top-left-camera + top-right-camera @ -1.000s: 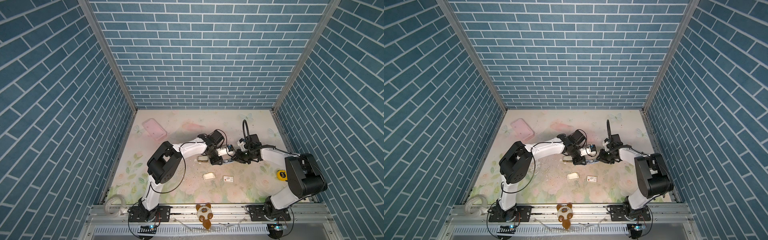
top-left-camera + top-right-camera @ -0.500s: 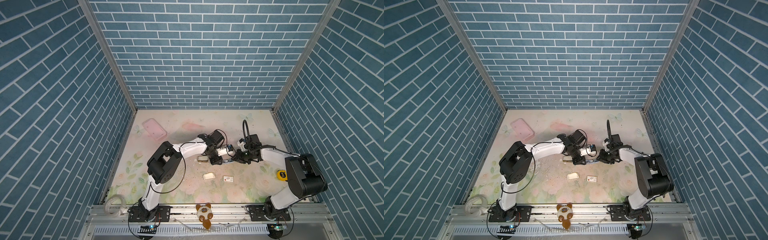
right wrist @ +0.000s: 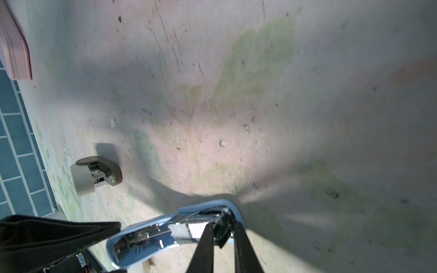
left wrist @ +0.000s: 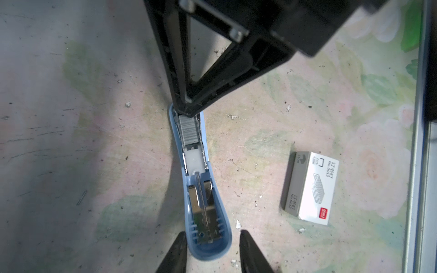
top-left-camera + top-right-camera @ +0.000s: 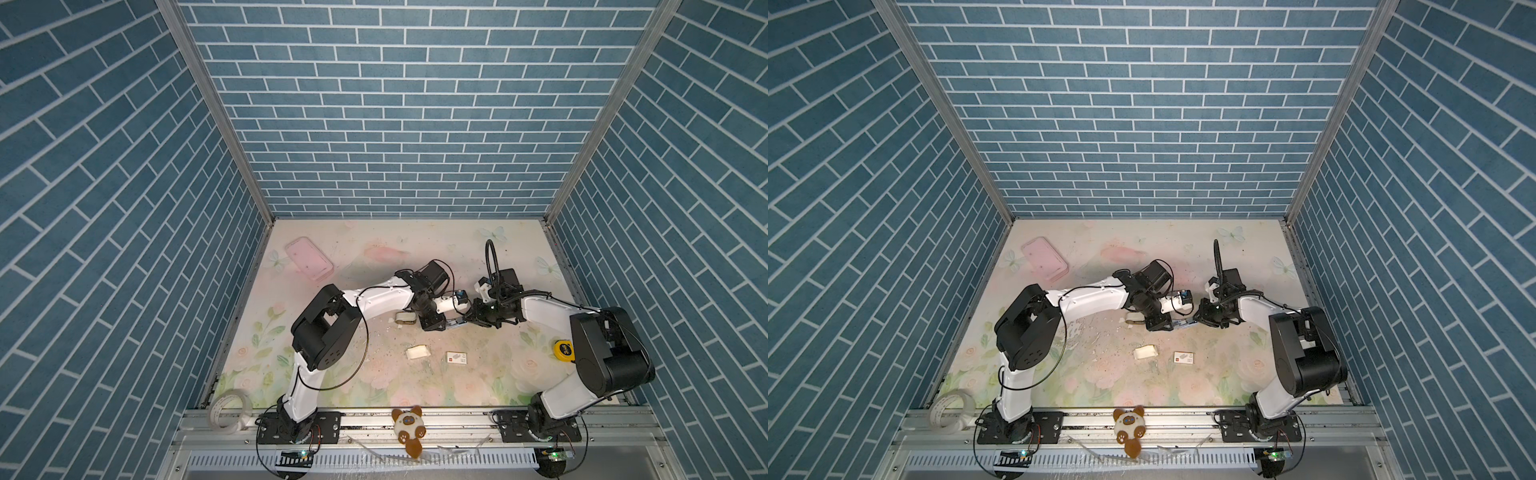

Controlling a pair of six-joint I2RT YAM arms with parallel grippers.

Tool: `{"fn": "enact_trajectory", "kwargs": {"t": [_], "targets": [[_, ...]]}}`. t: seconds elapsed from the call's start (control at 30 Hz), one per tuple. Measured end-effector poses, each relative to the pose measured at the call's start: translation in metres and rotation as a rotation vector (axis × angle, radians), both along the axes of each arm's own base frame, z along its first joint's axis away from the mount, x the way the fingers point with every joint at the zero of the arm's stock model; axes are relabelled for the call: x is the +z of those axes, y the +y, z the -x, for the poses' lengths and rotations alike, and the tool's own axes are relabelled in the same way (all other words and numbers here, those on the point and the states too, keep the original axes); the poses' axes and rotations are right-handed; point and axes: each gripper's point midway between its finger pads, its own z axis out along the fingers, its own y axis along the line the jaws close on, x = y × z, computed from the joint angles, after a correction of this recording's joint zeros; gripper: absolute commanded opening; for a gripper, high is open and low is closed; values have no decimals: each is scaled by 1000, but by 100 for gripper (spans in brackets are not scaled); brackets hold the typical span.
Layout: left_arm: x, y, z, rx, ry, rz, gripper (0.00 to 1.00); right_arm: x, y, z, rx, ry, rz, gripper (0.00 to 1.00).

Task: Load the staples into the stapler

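"At the centre of the desk, in both top views, the two arms met tip to tip over the blue stapler. Where were the staples?"

"In it. The left wrist view showed a grey strip of staples lying in the blue stapler's open channel, toward its front end, with the white pusher and the spring behind it."

"And the left gripper?"

"Spread. Its fingers stood on either side of the rounded rear end. One was just beside the shell and the other left a sliver of desk showing, so it pinched nothing."

"The right gripper?"

"Drawn nearly together, tips down on the front end of the channel, right where the strip ended. Whether they nipped anything, I couldn't tell."

"What else lay about?"

"In a top view, the white sleeve with its red mark lay lower centre, below the grippers and apart from them. The white card tray sat near it on the left. A small beige stapler lay just left of the left gripper, a pink case at the desk's upper left, and a yellow tape measure at the right, beside the right arm."
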Motion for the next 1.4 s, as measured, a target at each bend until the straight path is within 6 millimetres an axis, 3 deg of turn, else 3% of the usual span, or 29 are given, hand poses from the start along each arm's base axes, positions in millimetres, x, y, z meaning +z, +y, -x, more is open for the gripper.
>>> {"fn": "enact_trajectory", "kwargs": {"t": [1.03,1.2,1.4], "targets": [[-18,11,6,-4,3,-35,44,0,2,2,-9,10,-19,16],[-17,8,2,5,-9,-24,41,0,2,2,-9,10,-19,16],[-16,6,2,9,-5,-12,30,0,2,2,-9,11,-20,16]]}}
